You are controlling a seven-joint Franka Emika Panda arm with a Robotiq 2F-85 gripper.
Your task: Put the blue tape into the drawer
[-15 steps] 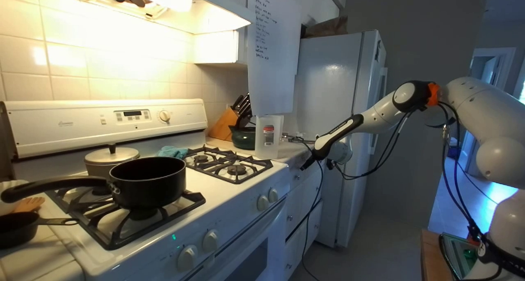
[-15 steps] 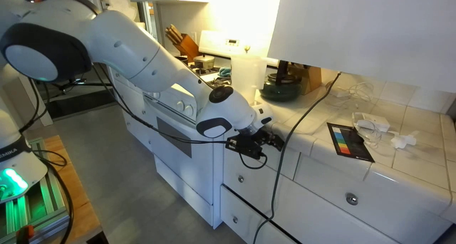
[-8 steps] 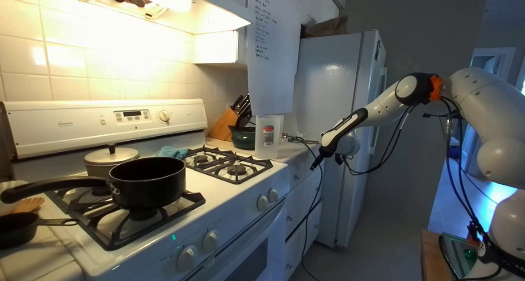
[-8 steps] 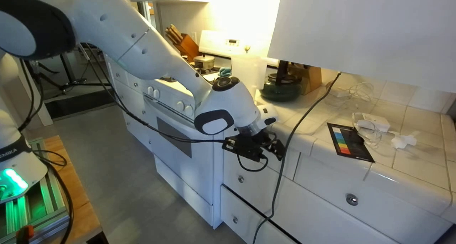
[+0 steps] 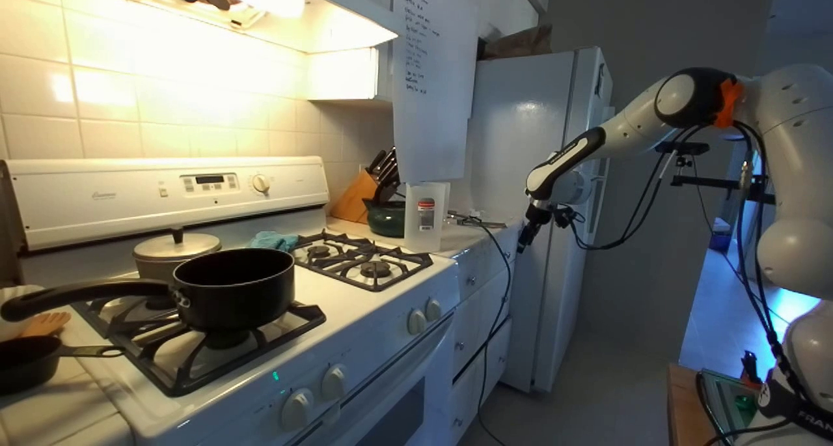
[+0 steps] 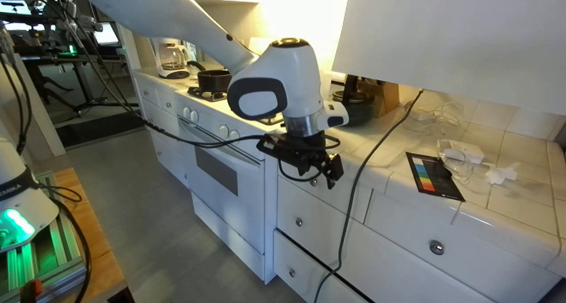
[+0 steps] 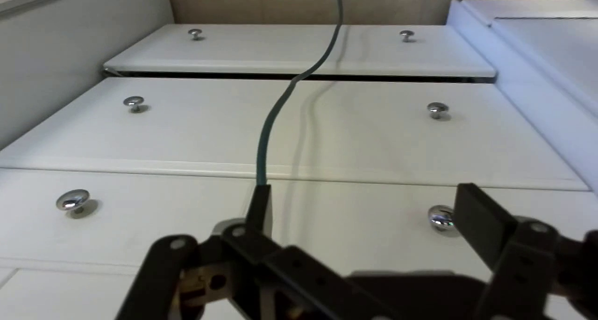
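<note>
The blue tape is out of view in all frames. Several white drawers with round metal knobs stand below the counter. Two top drawer fronts, nearer the stove (image 7: 355, 226) and farther from it (image 7: 154, 212), look shut; I cannot tell which is the task's drawer. They also show in an exterior view, near the stove (image 6: 353, 194) and farther off (image 6: 407, 232). My gripper (image 7: 363, 187) is open and empty, its fingers wide apart in front of the top drawers, with one knob partly behind the right finger. It shows in both exterior views (image 5: 522, 245) (image 6: 334, 172), angled downward.
A dark cable (image 6: 351, 201) hangs in front of the drawers and passes behind the left fingertip in the wrist view (image 7: 280, 100). A colour chart (image 6: 435, 179) and white adapters (image 6: 464, 152) lie on the counter. The stove (image 5: 384, 309) bears a black pot (image 5: 234, 290).
The arm has risen and drawn back from the stove. The gripper has moved up and tilted to point more steeply down. The drawers and counter items look unchanged.
</note>
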